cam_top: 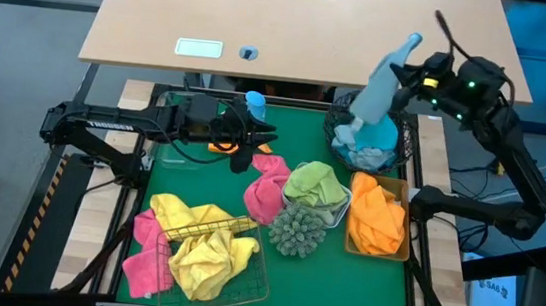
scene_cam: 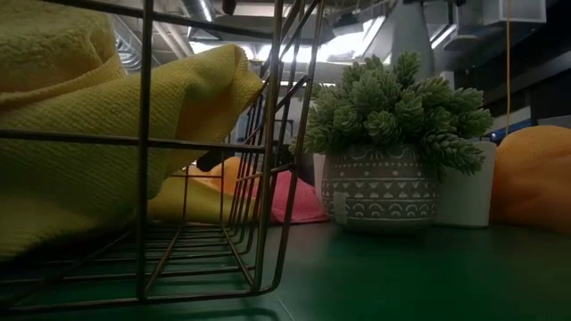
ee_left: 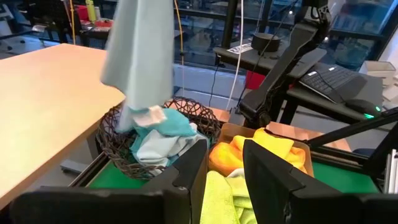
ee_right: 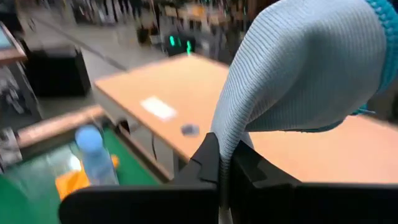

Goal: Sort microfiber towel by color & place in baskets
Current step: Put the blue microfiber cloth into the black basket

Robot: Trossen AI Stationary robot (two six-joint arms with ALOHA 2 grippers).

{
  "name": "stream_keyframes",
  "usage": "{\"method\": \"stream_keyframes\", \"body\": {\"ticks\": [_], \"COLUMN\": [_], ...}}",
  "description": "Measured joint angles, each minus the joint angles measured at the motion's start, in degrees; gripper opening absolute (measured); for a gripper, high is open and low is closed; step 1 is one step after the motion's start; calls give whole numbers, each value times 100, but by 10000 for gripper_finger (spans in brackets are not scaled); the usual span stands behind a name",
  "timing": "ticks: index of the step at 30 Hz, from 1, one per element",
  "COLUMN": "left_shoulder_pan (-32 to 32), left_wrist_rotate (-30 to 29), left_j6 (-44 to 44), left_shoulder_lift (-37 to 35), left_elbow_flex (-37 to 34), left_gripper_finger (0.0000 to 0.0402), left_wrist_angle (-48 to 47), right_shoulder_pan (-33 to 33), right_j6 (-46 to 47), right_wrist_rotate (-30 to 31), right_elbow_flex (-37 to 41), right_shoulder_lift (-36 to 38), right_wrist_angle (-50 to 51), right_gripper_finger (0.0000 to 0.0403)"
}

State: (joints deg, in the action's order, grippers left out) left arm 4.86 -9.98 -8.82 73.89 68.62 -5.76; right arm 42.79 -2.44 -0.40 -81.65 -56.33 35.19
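Right gripper [cam_top: 415, 54] clenched on light blue towel [cam_top: 374, 97], limp, light, dangling over round black basket [cam_top: 336, 129]; pinch at fold. Left gripper [cam_top: 262, 137] parted, empty.

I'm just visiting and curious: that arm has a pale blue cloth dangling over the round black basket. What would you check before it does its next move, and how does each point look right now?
1. Right tool pinching the light blue towel: ok, shut on it.
2. Towel hanging over the round black basket: ok, its lower end reaches the blue towels inside.
3. Colour match: ok, that basket holds only blue and pale cloths.
4. Towel fully inside the basket: not ok, most of it hangs above the rim.
5. Left tool out of the way: ok, it is open, empty, apart from the basket, near the blue spray bottle.
6. Other towels sorted: not ok, a pink towel lies on the green mat.
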Motion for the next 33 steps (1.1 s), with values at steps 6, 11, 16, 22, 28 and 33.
{"method": "stream_keyframes", "body": {"ticks": [6, 11, 16, 22, 28, 33], "left_shoulder_pan": [0, 0, 0, 0, 0, 0], "left_wrist_rotate": [2, 0, 0, -2, -2, -2], "left_j6": [0, 0, 0, 0, 0, -152], "left_shoulder_lift": [0, 0, 0, 2, 2, 29], "left_elbow_flex": [0, 0, 0, -2, -2, -2], "left_gripper_finger": [99, 99, 99, 99, 99, 99], "left_wrist_angle": [0, -34, -264, -660, -1192, -1629], "right_shoulder_pan": [283, 299, 299, 299, 299, 299], "right_j6": [-206, -367, -354, -344, -341, -341], "right_wrist_rotate": [8, -46, -63, -49, -50, -50], "right_elbow_flex": [8, 661, 1695, 2603, 3078, 3161], "right_shoulder_lift": [-78, -166, -167, -169, -169, -169], "right_wrist_angle": [1325, 1388, 1055, 1064, 1054, 1052], "right_gripper_finger": [9, 12, 9, 24, 28, 32]}}
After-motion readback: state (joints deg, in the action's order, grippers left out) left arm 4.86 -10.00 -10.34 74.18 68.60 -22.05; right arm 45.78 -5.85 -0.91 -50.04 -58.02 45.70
